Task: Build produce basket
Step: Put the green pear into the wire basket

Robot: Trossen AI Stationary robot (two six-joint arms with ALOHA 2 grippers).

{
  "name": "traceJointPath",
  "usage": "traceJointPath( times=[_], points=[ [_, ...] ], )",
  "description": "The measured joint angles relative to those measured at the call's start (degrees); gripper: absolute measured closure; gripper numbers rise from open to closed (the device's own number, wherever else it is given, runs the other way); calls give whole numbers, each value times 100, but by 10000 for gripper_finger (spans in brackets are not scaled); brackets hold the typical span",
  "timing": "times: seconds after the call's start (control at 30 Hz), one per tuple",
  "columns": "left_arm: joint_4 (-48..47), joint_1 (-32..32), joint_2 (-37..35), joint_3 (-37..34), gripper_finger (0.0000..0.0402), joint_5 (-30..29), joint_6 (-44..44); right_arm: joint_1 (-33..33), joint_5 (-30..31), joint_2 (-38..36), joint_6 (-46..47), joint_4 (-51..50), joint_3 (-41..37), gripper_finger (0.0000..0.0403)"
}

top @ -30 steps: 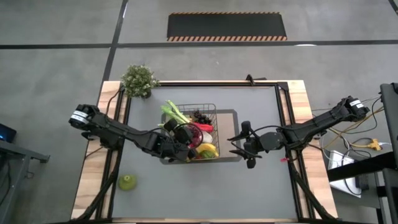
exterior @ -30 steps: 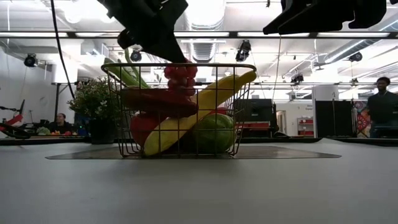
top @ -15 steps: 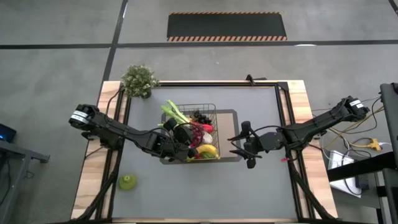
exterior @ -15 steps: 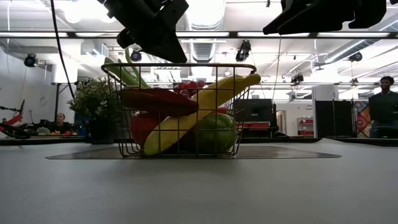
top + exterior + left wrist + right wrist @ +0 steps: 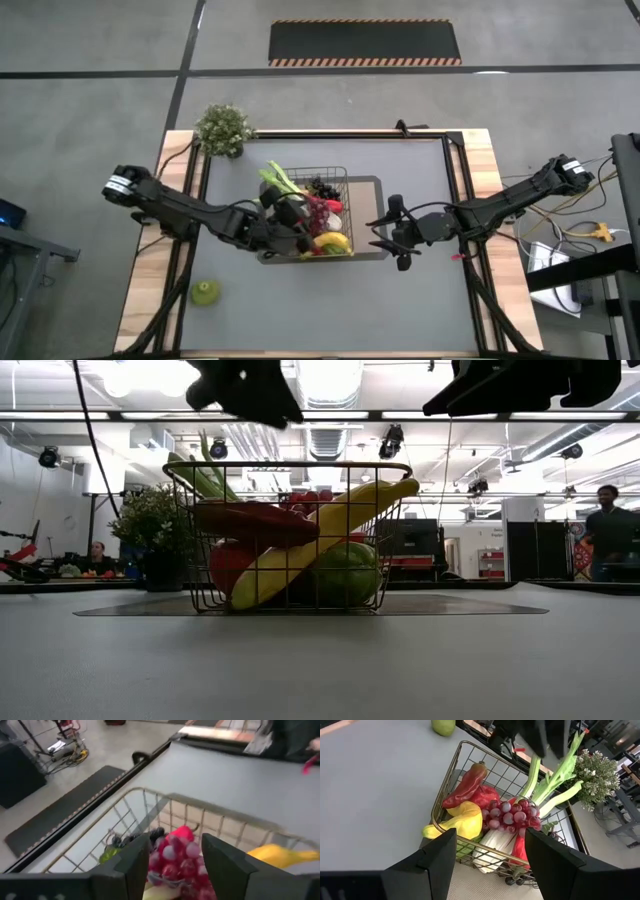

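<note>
The dark wire basket (image 5: 347, 192) stands on the grey mat, mid-table. In it lie a banana (image 5: 330, 525), a red pepper (image 5: 250, 518), a leek (image 5: 278, 180), a watermelon slice (image 5: 345, 575) and red grapes (image 5: 175, 862). My left gripper (image 5: 175, 840) is open and empty above the basket, with the grapes below it; it also shows in the high view (image 5: 292, 215) and the low view (image 5: 248, 385). My right gripper (image 5: 396, 232) is open and empty, to the right of the basket. A green pear (image 5: 205, 291) rests on the table at the near left.
A leafy potted plant (image 5: 223, 128) stands at the table's far left corner. The grey mat (image 5: 375, 186) lies under the basket. Bare table lies near the front edge and to the right. People stand in the room beyond the table (image 5: 608, 530).
The red grapes hung below my left gripper over the basket; they have come away and now lie among the produce in the basket. My left gripper has gone up, clear of the basket's rim.
</note>
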Motion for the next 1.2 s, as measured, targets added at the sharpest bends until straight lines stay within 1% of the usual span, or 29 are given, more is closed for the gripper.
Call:
traceJointPath(
  times=[0.2, 0.33, 0.47, 0.53, 0.6, 0.67, 0.77, 0.8, 0.87, 0.97, 1.07, 1.13, 1.2],
  points=[
    [185, -131, -367, -58, 237, 12, -53, -58, 0, 0, -248, 41, -2, 184],
    [503, -243, -277, -127, 237, 29, -46, -80, -2, 0, -325, 45, -2, 184],
    [580, -355, -141, -127, 237, 83, -48, -115, -4, 0, -376, 55, -2, 184],
    [649, -421, -123, -127, 237, 238, -54, -124, -4, 0, -407, 57, -2, 184],
    [787, -493, -123, -103, 237, 520, -68, -157, -4, 0, -408, 61, -2, 184],
    [807, -596, -125, -46, 237, 916, -270, -194, -16, 0, -407, 61, -2, 184],
    [779, -785, -125, -18, 237, 1704, -828, -267, -24, 0, -400, 61, -10, 184],
    [750, -870, -125, -20, 237, 2000, -1143, -291, -22, 0, -399, 59, -16, 184],
    [500, -1058, -125, -27, 237, 2614, -2062, -325, -22, 0, -361, 58, -20, 184],
    [-492, -1386, -125, -35, 237, 3466, -4047, -346, -24, 0, -294, 59, -22, 184],
    [-1765, -1709, -150, -38, 237, 4072, -6084, -346, -24, 0, -300, 62, -31, 184],
    [-2787, -1773, -157, 0, 237, 4197, -7111, -346, -24, 0, -336, 95, -31, 184],
    [-3693, -1750, -156, 8, 237, 4023, -8228, -353, -24, 0, -396, 150, -31, 184]
  ],
)
